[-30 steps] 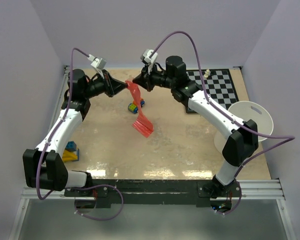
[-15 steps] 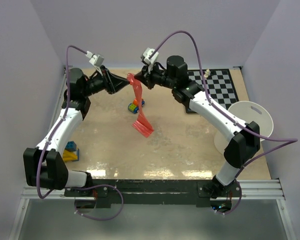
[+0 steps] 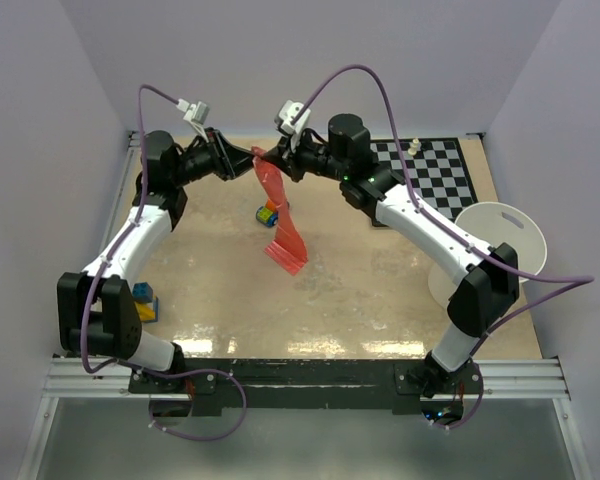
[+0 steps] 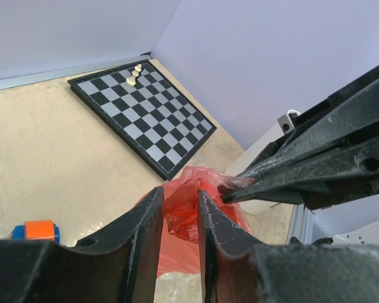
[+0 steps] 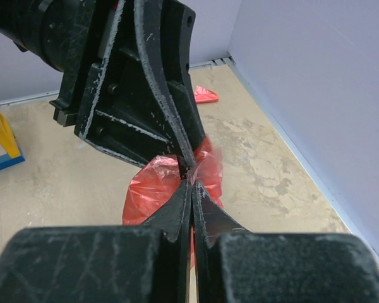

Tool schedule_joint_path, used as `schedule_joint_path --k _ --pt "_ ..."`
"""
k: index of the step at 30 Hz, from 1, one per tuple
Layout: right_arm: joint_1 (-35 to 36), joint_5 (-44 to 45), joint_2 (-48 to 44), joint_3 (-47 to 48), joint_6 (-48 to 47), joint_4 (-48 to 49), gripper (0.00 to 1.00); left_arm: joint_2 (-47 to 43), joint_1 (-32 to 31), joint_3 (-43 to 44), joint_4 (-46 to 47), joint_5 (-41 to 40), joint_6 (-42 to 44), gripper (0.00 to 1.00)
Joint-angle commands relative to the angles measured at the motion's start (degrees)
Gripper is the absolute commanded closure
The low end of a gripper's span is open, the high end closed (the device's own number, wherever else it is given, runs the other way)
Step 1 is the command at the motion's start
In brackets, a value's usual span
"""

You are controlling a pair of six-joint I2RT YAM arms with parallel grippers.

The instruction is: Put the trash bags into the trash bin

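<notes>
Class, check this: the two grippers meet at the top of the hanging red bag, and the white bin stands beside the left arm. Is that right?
No. The top view shows the white bin beside the right arm, not the left. The rest holds: the left gripper and right gripper meet at the top of the hanging red bag.

I count one thin, crinkly red-pink translucent plastic film bag [image 3: 283, 225], one white round plastic bucket [image 3: 515, 235], one black-and-white checkerboard [image 3: 425, 170] and one small solid red scrap [image 5: 205, 96]. There are two toy-brick clusters: the multicoloured cluster [image 3: 271, 212] and the blue-and-yellow cluster [image 3: 143, 302]. The cream chess pieces [image 4: 134, 74] look like two, though they are too small to be sure. My left claw [image 4: 179, 192] and my right claw [image 5: 191, 183] make two.
</notes>
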Motion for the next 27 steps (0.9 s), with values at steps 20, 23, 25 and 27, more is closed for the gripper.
schedule_joint_path --k 20,23,25,27 --pt "0.52 6.6 -5.8 0.75 -5.06 2.55 1.0 0.88 -1.67 6.06 -13.73 -12.77 9.98 0.72" --pt "0.52 7.92 -6.5 -0.31 -5.06 2.9 1.0 0.26 -1.15 6.94 -16.37 -13.57 11.74 0.69" --pt "0.52 8.63 -6.68 -0.92 -5.41 3.0 1.0 -0.18 -0.1 6.68 -15.68 -12.0 11.4 0.77" --pt "0.52 9.42 -6.94 -1.36 -5.93 2.91 1.0 -0.53 1.22 5.63 -13.05 -8.4 9.82 0.92"
